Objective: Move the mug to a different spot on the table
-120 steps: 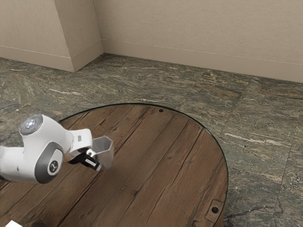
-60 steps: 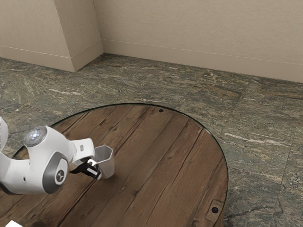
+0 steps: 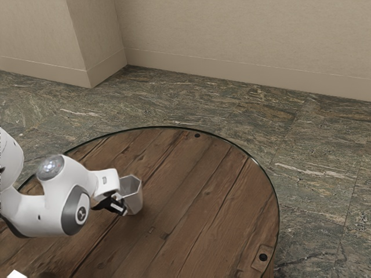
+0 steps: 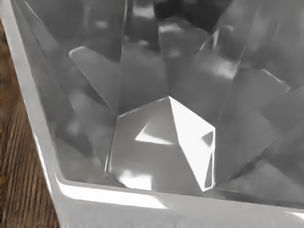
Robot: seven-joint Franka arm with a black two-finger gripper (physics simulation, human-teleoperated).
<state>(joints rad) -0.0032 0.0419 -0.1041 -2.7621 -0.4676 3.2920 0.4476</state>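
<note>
Exterior view: mug (image 3: 133, 193) well inside table rim (image 3: 258, 164)

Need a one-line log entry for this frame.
phase: likely placing | table: round, wooden | mug: grey, faceted, upright, toward the exterior view's left | hand: shut on mug | mug-table contact: unclear

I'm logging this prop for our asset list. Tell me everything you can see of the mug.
The mug is pale grey and glossy, with flat facets and a hexagonal rim. It is upright, mouth up, at or just above the round wooden table, toward the exterior view's left. The wrist view looks inside it: angled walls, a polygonal floor, no contents. The gripper grips its wall on the arm's side. No handle shows.
</note>
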